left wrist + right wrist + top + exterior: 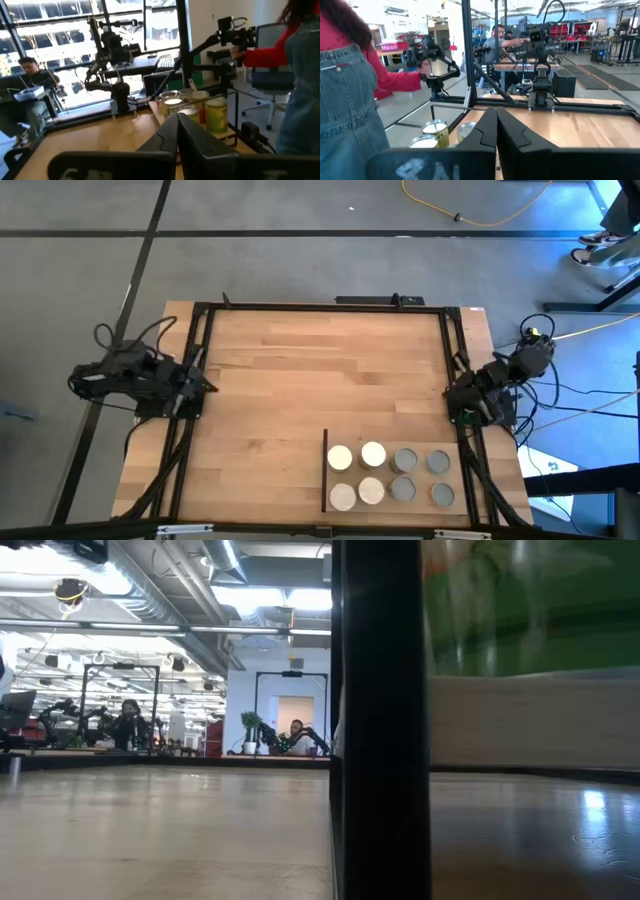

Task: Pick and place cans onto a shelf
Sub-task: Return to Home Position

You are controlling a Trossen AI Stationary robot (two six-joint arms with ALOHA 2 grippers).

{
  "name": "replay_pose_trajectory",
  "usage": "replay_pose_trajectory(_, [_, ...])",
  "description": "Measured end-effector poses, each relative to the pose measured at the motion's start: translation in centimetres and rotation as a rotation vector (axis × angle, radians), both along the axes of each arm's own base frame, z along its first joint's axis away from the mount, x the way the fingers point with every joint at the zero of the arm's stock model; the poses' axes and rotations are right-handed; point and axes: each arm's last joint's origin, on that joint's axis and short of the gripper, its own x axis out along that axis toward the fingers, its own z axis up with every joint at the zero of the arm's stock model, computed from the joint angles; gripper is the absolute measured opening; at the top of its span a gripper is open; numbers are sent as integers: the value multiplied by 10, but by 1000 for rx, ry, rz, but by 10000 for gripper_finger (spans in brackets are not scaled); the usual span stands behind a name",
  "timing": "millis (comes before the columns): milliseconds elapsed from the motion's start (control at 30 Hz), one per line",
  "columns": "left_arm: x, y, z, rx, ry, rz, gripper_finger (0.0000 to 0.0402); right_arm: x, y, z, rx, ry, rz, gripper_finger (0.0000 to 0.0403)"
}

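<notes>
Several cans [390,475] with white or grey tops stand on their bases in two rows on the shelf [388,440], a light-wood panel at the table's near right with a black strip [325,470] on its left edge. My left gripper [205,385] is drawn back at the table's left edge, shut and holding nothing [177,131]. It looks across the table at the cans [195,107]. My right gripper [455,395] is drawn back at the right edge, shut and holding nothing [496,127], with two cans [437,132] beside it.
Black frame rails [320,306] run round the table. A person in red sleeves and denim [350,95] stands just off the table's near side, holding a black control arm. The low view is half blocked by a black upright [380,720] and a blurred green can [530,610].
</notes>
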Motion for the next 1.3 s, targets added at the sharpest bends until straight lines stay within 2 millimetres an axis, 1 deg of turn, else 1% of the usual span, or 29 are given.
replay_pose_trajectory(133, [15, 0, -18, 0, -6, 1, 0, 10, 7, -14, 13, -13, 0, 0])
replay_pose_trajectory(267, [26, -1, -34, -1, -13, 1, 0, 16, 13, -26, 13, -12, 0, 0])
replay_pose_trajectory(333, [30, -1, -44, 0, 20, 1, 0, 19, 15, -32, 5, -3, 1, 0])
replay_pose_trajectory(400, [33, -1, -49, 0, 11, 1, 0, 21, 17, -39, -2, 7, 1, 0])
replay_pose_trajectory(633, [46, -1, -79, 0, 23, 4, 0, 28, 22, -54, -23, -6, -2, 0])
replay_pose_trajectory(700, [49, -1, -89, 3, 42, 31, 0, 29, 23, -58, -31, 3, -2, 0])
replay_pose_trajectory(867, [56, 4, -110, -6, 47, 197, 0, 32, 25, -68, -52, 26, -2, 0])
replay_pose_trajectory(967, [56, 6, -111, -24, 55, 250, 0, 33, 26, -72, -57, 36, -2, 0])
replay_pose_trajectory(1100, [56, 4, -111, -8, 52, 199, 0, 35, 27, -79, -68, 46, -2, 0])
replay_pose_trajectory(1300, [56, 4, -111, -6, 51, 183, 0, 40, 31, -98, -68, 45, -2, 0])
